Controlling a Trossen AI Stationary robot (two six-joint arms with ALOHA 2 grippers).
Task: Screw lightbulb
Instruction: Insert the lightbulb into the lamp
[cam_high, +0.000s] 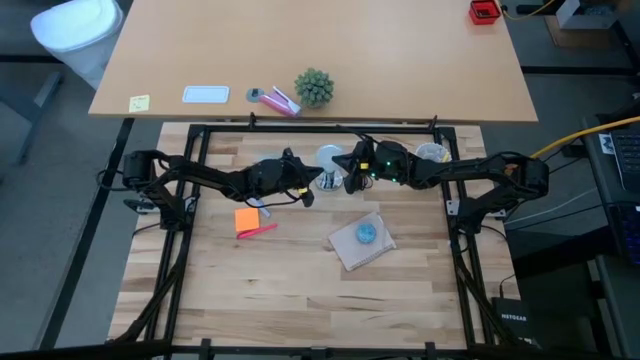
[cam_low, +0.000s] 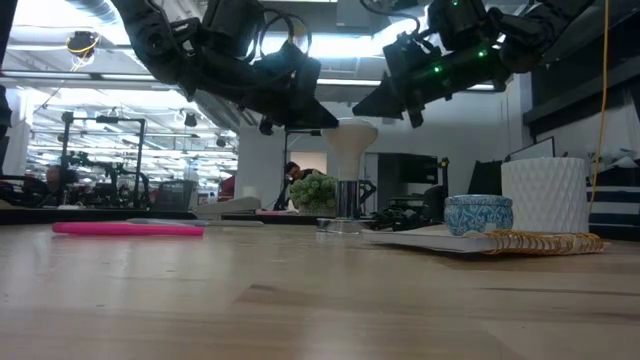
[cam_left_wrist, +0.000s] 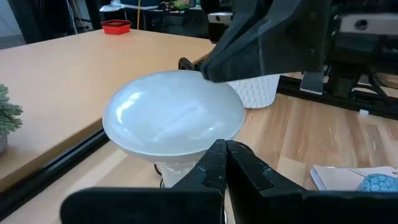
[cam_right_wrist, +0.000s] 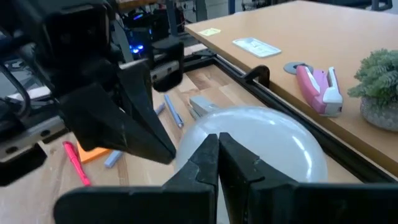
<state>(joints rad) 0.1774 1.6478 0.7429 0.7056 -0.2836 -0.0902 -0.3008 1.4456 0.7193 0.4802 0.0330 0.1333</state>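
Observation:
The lightbulb (cam_high: 328, 157) is a frosted white dome that stands upright at the table's far middle. Its neck goes down into a shiny metal socket (cam_low: 346, 205). My left gripper (cam_high: 315, 183) is shut, and its tip sits at the dome's near-left side. My right gripper (cam_high: 350, 172) is shut too, with its tip at the dome's right side, opposite the left one. In the low view both tips (cam_low: 325, 122) (cam_low: 360, 110) sit apart at the dome's upper edge. My left gripper lays its shut fingertips (cam_left_wrist: 224, 155) against the dome's upper left edge, coming nearly level from the table's left. Nothing is between the fingers. The bulb stays upright in the socket. My right gripper sets its shut fingertips (cam_right_wrist: 214, 146) against the dome's upper side (cam_right_wrist: 255, 134), coming nearly level from the table's right. Nothing is pinched.
A white textured cup (cam_low: 545, 195) stands to the bulb's right. A paper pad (cam_high: 360, 245) with a small blue blob (cam_high: 366, 233) lies nearer the front. Orange notes (cam_high: 248, 220) and a pink pen (cam_low: 128, 228) lie to the left. The far desk holds a small plant (cam_high: 314, 88).

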